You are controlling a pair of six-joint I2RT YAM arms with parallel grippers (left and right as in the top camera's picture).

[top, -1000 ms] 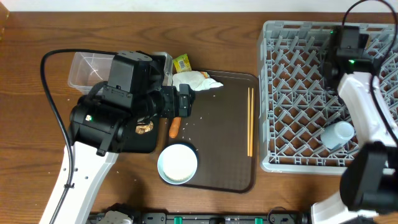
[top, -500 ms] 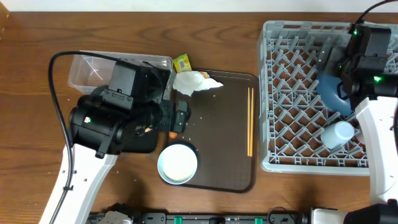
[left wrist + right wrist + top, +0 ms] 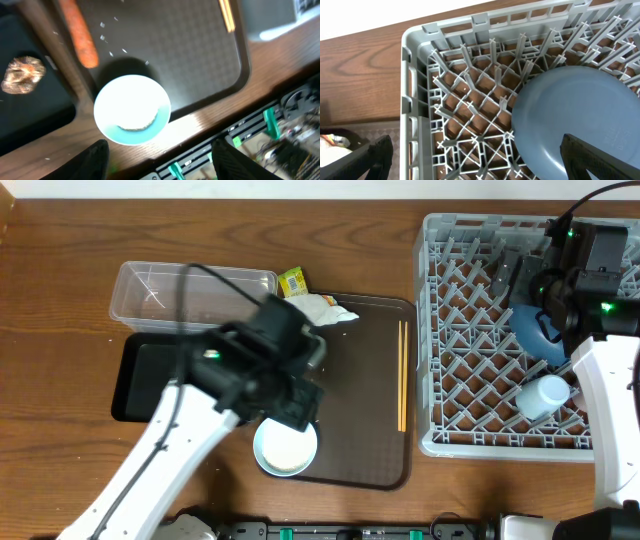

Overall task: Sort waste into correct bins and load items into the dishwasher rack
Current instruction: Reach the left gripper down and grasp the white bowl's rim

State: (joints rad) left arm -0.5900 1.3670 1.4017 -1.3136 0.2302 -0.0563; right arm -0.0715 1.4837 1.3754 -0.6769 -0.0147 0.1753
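My left gripper (image 3: 298, 402) is open and empty, above the white bowl (image 3: 285, 448) on the brown serving tray; its fingers straddle the table's front edge in the left wrist view (image 3: 162, 167). That view shows the bowl (image 3: 132, 110), the orange carrot (image 3: 78, 32), white rice grains (image 3: 112, 42) and a brown food scrap (image 3: 22, 75) in the black tray (image 3: 150, 375). The blue plate (image 3: 535, 330) stands in the grey rack (image 3: 470, 340). My right gripper (image 3: 485, 160) is open above the rack beside the plate (image 3: 575, 120). The arm hides the carrot from overhead.
The clear tub (image 3: 190, 285) sits behind the black tray. A yellow-green packet (image 3: 292, 280) and a crumpled tissue (image 3: 320, 308) lie at the brown tray's (image 3: 360, 440) back edge. Two chopsticks (image 3: 402, 375) lie on its right side. A pale cup (image 3: 545, 395) lies in the rack.
My left arm swung right, from over the black tray to over the brown tray and bowl. My right arm drew back, uncovering the blue plate in the rack.
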